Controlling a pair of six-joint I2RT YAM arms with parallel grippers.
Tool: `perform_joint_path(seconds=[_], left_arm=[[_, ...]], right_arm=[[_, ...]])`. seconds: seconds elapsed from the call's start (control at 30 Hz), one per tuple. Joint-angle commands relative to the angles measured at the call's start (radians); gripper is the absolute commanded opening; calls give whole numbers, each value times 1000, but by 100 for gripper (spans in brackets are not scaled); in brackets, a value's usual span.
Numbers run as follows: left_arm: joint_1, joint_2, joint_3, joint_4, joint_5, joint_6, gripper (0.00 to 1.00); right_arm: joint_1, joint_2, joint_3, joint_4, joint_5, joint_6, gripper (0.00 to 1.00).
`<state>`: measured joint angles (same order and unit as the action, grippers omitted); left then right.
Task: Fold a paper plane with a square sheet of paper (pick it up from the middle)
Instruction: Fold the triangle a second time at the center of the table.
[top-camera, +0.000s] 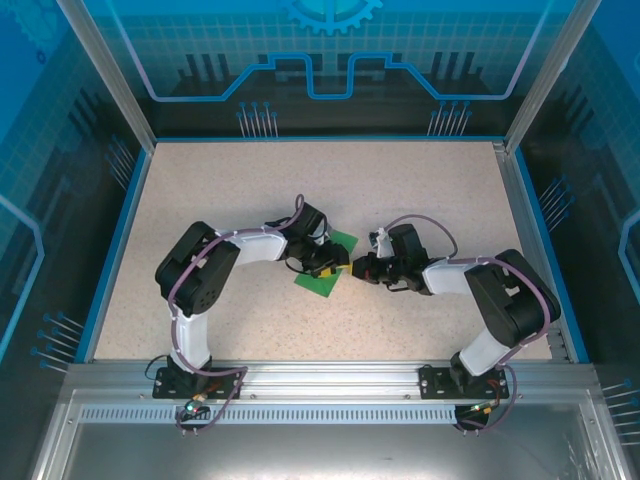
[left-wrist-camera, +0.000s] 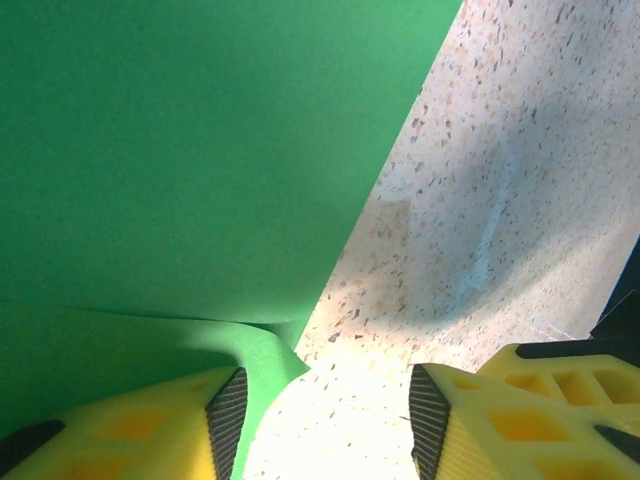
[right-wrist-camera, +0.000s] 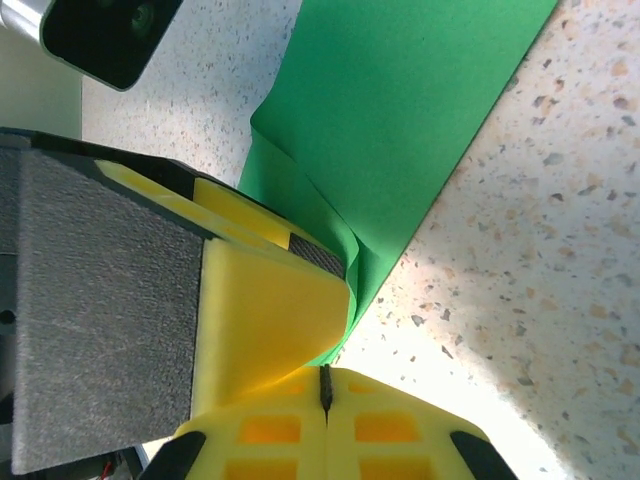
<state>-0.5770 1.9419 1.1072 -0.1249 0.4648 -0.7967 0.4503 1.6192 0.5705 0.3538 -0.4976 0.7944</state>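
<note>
Square sheet of paper (left-wrist-camera: 180, 150) lies to one side of the released left jaws; right jaws are clenched beside its edge

green paper sheet (top-camera: 320, 284): 1 | robot arms (top-camera: 200, 275) (top-camera: 505, 295): 2 | table (top-camera: 200, 180): 1

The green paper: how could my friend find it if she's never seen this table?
Look at the speckled beige table with blue edges. Near its middle, the left gripper and right gripper nearly meet over a thin green sheet of paper. It is the only bright green, flat thing there.
</note>
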Motion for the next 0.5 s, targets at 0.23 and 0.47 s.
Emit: perform_joint_path(seconds=[0.23, 0.47], left_arm=[[-4, 7, -22, 59, 54, -65, 64], [1, 19, -35, 99, 80, -133, 66]], right_arm=[[57, -4, -65, 10, 3, 44, 0], [85, -31, -82, 89, 30, 104, 0]])
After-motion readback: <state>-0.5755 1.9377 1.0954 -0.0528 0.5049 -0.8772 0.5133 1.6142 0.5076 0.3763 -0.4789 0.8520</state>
